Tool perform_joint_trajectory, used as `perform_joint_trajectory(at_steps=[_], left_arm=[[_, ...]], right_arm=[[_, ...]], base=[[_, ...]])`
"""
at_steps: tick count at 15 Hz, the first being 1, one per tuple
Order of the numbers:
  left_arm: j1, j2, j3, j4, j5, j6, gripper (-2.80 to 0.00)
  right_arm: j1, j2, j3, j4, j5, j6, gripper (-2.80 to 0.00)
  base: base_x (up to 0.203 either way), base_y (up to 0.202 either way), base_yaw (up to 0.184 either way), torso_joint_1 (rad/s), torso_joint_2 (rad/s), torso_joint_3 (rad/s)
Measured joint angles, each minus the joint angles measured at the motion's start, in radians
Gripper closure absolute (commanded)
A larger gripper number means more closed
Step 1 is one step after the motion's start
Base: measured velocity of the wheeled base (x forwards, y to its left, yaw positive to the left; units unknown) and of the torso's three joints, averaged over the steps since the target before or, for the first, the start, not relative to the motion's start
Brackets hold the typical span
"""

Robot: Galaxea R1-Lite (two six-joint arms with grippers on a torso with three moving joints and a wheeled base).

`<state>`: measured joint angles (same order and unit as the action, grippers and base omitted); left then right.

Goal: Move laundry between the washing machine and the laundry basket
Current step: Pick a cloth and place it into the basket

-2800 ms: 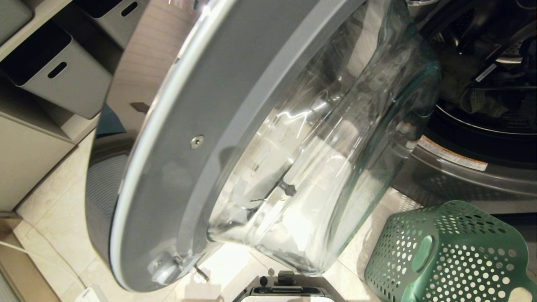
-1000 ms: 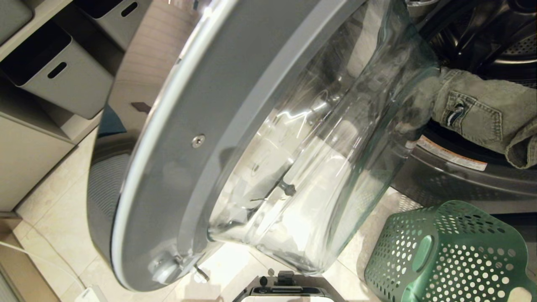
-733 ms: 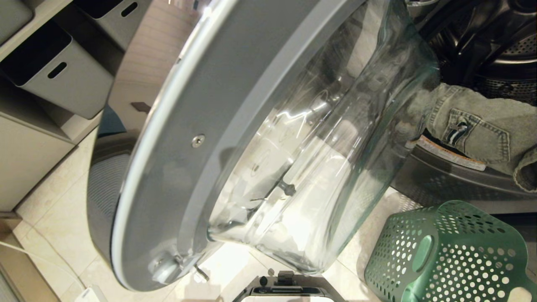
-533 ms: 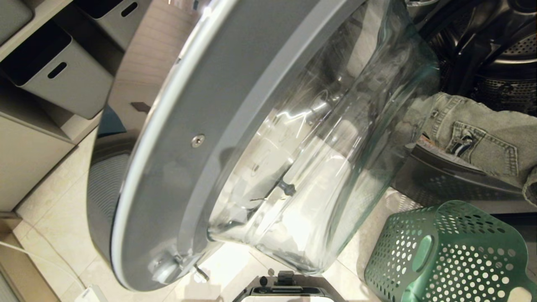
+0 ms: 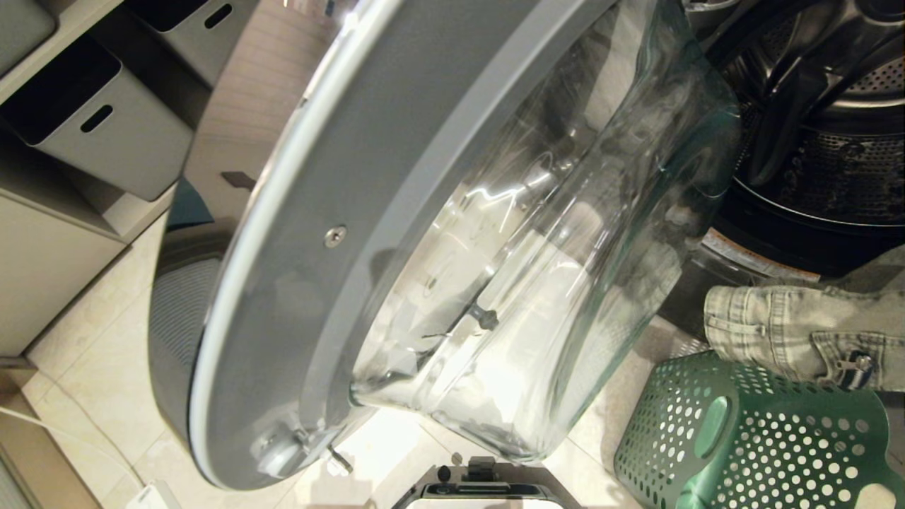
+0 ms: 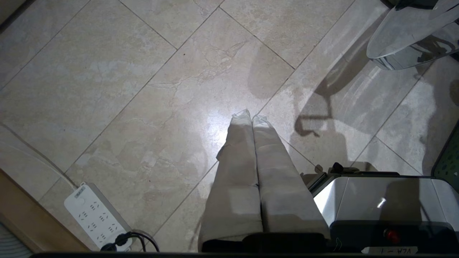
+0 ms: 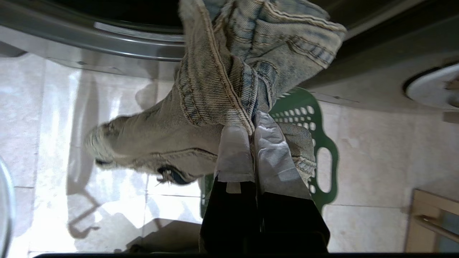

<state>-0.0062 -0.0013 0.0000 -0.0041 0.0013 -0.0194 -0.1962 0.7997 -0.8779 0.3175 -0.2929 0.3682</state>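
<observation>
1. Laundry (image 5: 799, 336) hangs at the lower right of your head view, just above the far rim of the laundry basket (image 5: 756, 438). It lies below the drum opening and in front of the lower front panel of the washing machine (image 5: 813, 141).
2. Your right gripper (image 7: 252, 125) is clenched on a fold of the denim. In the right wrist view its taped fingertips (image 7: 233, 143) pinch the fabric at a stitched seam, and the rest of the garment bunches beyond them.
3. A frayed rip in the garment shows at the right edge of your head view, near the basket rim. You cannot confirm from these views whether cloth touches the rim.
4. The basket stands on the tiled floor (image 5: 92, 311) at the lower right of the head view, tilted relative to the camera, with an oval handle slot facing left. In the right wrist view its green perforated wall and a handle slot appear behind the hanging garment.
5. The machine's round door (image 5: 396, 233) stands open and fills the centre of the head view, its glass bowl facing right toward the drum. The perforated drum wall is visible at the upper right.
6. Your left gripper (image 6: 252, 118) is closed on nothing, its pale fingers pressed together and pointing down at bare floor tiles. A white power strip (image 6: 95, 216) lies on the floor at the lower left of that view.
7. Grey storage bins (image 5: 106, 120) sit on shelving at the upper left of the head view.
</observation>
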Motion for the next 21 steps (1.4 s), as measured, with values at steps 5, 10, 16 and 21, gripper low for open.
perform_joint_trajectory(at_steps=[5,10,16,21], left_arm=[[0.000,0.000,0.000,0.000,0.000,0.000,0.00],[0.000,0.000,0.000,0.000,0.000,0.000,0.00],[0.000,0.000,0.000,0.000,0.000,0.000,0.00],[0.000,0.000,0.000,0.000,0.000,0.000,0.00]], right_arm=[[-0.003,-0.085,-0.006,0.157,-0.058,-0.015,0.00],[-0.101,-0.100,-0.014,0.305,-0.120,-0.013,0.00],[-0.215,-0.025,-0.011,0.397,-0.099,0.057,0.00],[-0.224,0.041,-0.010,0.527,-0.100,0.110,-2.80]], base=[[0.000,0.000,0.000,0.000,0.00,0.000],[0.000,0.000,0.000,0.000,0.00,0.000],[0.000,0.000,0.000,0.000,0.00,0.000],[0.000,0.000,0.000,0.000,0.00,0.000]])
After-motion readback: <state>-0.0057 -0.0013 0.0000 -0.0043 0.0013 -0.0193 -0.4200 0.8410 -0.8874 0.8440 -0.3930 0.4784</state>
